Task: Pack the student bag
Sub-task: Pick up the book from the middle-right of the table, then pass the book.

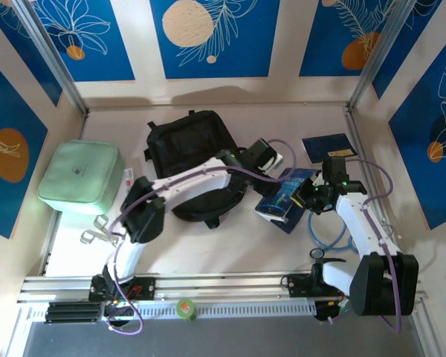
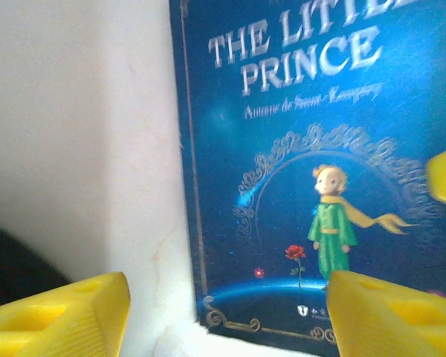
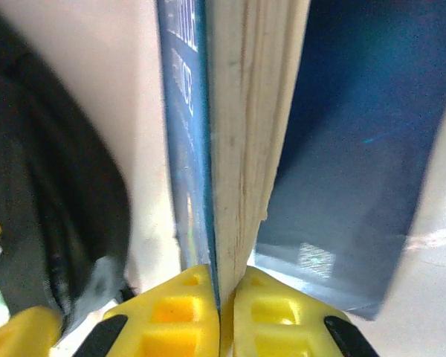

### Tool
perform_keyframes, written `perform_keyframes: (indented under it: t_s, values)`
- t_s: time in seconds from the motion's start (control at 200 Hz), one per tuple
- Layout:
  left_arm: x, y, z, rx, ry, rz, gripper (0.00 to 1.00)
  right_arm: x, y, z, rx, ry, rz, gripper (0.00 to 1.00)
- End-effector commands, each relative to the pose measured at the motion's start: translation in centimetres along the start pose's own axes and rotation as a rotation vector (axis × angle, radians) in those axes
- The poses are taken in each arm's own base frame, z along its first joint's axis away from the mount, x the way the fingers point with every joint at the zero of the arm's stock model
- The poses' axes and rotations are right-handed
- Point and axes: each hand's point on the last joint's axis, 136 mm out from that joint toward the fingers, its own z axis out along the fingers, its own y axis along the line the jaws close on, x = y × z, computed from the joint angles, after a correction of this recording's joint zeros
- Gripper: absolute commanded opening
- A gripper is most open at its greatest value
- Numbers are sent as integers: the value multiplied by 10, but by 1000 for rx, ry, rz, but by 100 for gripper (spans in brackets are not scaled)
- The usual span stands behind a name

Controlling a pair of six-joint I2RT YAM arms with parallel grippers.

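The black student bag [image 1: 189, 152] lies at the table's middle, and its dark fabric shows at the left edge of the right wrist view [image 3: 52, 186]. A blue book, "The Little Prince" [image 1: 284, 195], stands tilted just right of the bag. My right gripper [image 1: 309, 195] is shut on the book's right edge, with cover and pages pinched between the yellow fingers [image 3: 223, 305]. My left arm reaches over the bag. Its gripper [image 1: 279, 167] is open and faces the book's cover [image 2: 320, 149], with its yellow fingertips [image 2: 227, 312] spread wide and nothing between them.
A pale mint-green bag [image 1: 82, 177] sits at the left. A dark blue notebook [image 1: 325, 143] lies behind the right gripper. A blue cable [image 1: 331, 236] coils near the right arm's base. Small clear items [image 1: 97, 230] lie at the front left, and a green roll [image 1: 184, 307] sits on the rail.
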Motion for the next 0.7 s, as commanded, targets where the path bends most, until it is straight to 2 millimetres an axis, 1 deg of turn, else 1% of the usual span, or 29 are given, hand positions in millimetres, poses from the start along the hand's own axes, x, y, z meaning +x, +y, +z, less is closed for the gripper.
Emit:
perform_keyframes:
  t_s: [0.0, 0.04, 0.075, 0.155, 0.26, 0.34, 0.395, 0.5, 0.6, 0.695]
  values:
    - [-20, 24, -38, 42, -113, -110, 78, -5, 54, -35, -218, -55, -161, 9]
    - [-23, 31, -46, 65, -142, -153, 80, -4, 64, -43, -257, -67, -189, 9]
    - [-21, 38, -50, 85, -155, -191, 81, -3, 73, -51, -296, -76, -217, 9]
    - [-22, 46, -61, 159, -195, -271, 83, 3, 94, -65, -400, -70, -271, 9]
    - [-22, 56, -68, 256, -241, -373, 85, 12, 118, -74, -520, -37, -331, 9]
    - [-20, 61, -70, 316, -268, -431, 84, 18, 134, -77, -584, -13, -373, 9]
    - [-15, 65, -67, 336, -265, -471, 83, 21, 143, -77, -616, 4, -397, 9]
    - [-14, 68, -66, 389, -275, -521, 82, 28, 157, -76, -664, 48, -433, 9]
    - [-13, 70, -65, 436, -281, -560, 79, 32, 162, -72, -689, 88, -444, 9]
    - [-16, 70, -69, 490, -298, -583, 75, 36, 163, -68, -709, 126, -445, 9]
